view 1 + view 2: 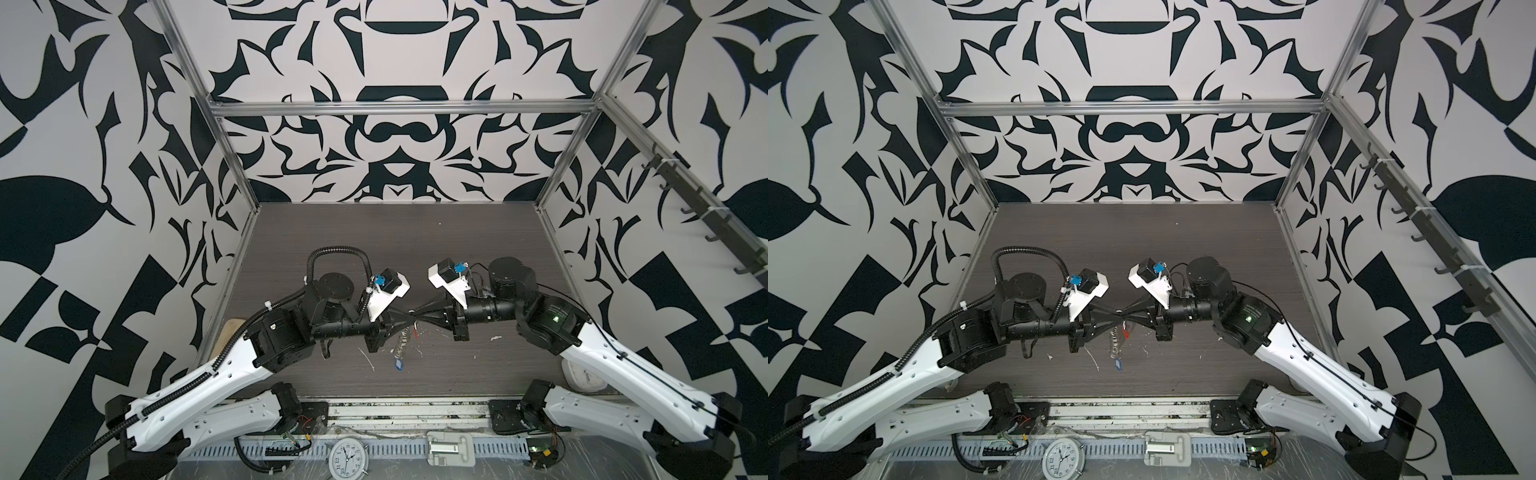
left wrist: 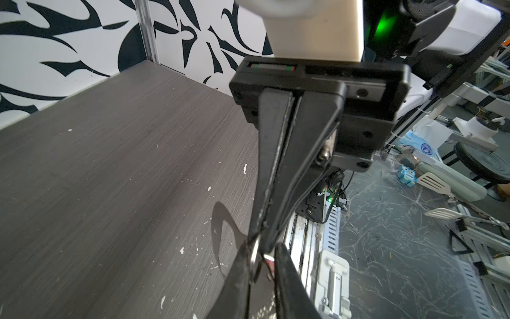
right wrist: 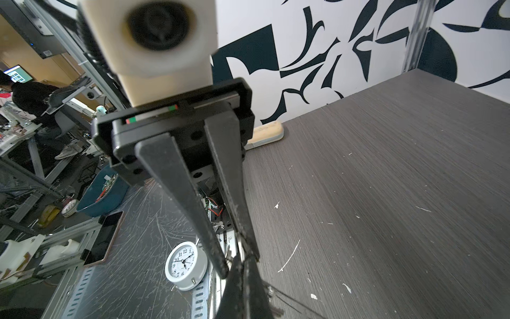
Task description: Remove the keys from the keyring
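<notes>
Over the table [image 1: 415, 249], left pincer [image 2: 263, 250] barely parted around keys [image 2: 269, 263]; right pincer [image 3: 244, 261] shut

Lower centre, both top views: keyring [image 1: 401, 341] hangs upright, a silvery-brown, chain-like string of metal links or keys. The red tag [image 1: 415, 332] sits just right of its upper end; the blue tag [image 1: 400, 365] dangles at its lower end. Left wrist view, bottom centre: small ring [image 2: 255, 252] beside the white-labelled red tag.

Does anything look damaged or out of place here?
Yes. The table is scarred: white chips and scratches scatter over its front middle, under the hanging keyring. A clock lies face up on the front rail, off the table.
</notes>
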You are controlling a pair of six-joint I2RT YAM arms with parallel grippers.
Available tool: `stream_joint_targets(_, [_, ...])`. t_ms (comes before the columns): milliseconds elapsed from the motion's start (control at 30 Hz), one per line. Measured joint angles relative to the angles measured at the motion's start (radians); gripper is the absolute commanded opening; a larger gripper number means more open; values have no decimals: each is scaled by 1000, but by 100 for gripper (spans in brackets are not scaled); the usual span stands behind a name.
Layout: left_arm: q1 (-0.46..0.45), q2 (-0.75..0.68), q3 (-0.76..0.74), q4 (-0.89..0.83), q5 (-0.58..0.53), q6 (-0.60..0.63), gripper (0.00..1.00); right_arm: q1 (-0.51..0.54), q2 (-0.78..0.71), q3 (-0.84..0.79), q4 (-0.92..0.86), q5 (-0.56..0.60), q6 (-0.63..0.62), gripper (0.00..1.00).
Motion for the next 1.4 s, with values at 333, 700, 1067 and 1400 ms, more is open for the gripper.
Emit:
stream_joint_targets(333, [-5, 2, 51, -69, 77, 23, 21, -10, 5, 24, -46, -113, -49, 0])
stream_joint_targets(700, [-5, -6, 55, -100, 62, 40, 13, -18, 27, 32, -64, -148, -60, 0])
stream_joint_targets(1067, [-4, 5, 55, -90, 65, 31, 0, -19, 28, 32, -60, -143, -48, 0])
stream_joint_targets(1400, [-6, -25, 21, -39, -53, 2, 0, -24, -25, -6, 10, 6, 29, 56])
